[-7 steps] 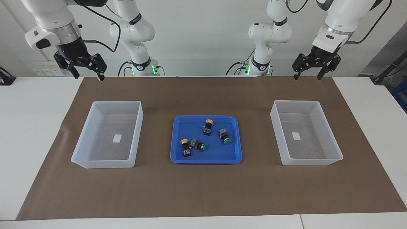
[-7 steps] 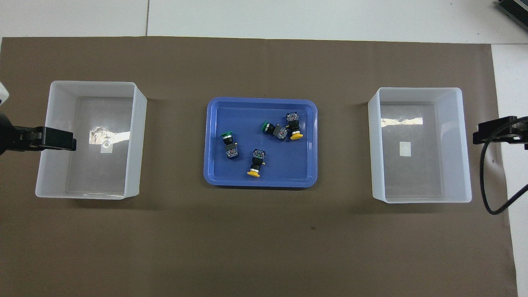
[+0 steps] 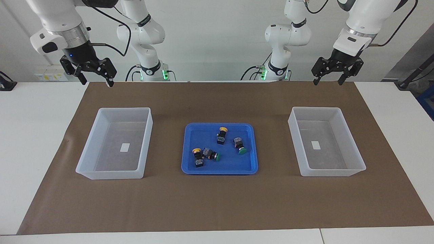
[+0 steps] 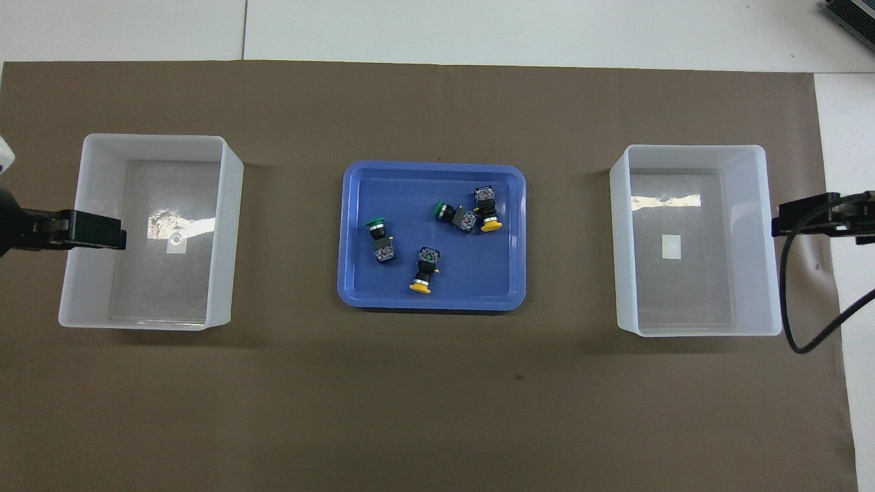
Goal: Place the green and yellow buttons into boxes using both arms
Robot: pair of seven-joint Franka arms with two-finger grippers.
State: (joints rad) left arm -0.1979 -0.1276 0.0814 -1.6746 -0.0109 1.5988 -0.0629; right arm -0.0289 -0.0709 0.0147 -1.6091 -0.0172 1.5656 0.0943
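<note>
All four buttons (image 3: pixel 218 145) sit in the blue tray (image 3: pixel 190 166) mid-surface, well apart from both spread-open, empty end effectors, left end effector (image 3: pixel 328 81) and right end effector (image 3: pixel 95 82), raised over the surface's left and right ends.

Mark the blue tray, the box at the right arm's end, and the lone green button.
blue tray (image 3: pixel 190 167): facing view, bare floor corner.
box at the right arm's end (image 3: pixel 101 174): facing view, front wall.
lone green button (image 3: pixel 241 150): facing view, green cap.

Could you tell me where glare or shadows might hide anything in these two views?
Overhead view: bright glare patches on both box floors, one touching a label. Facing view: no such glare in the boxes; only soft shadows under the blue tray.
</note>
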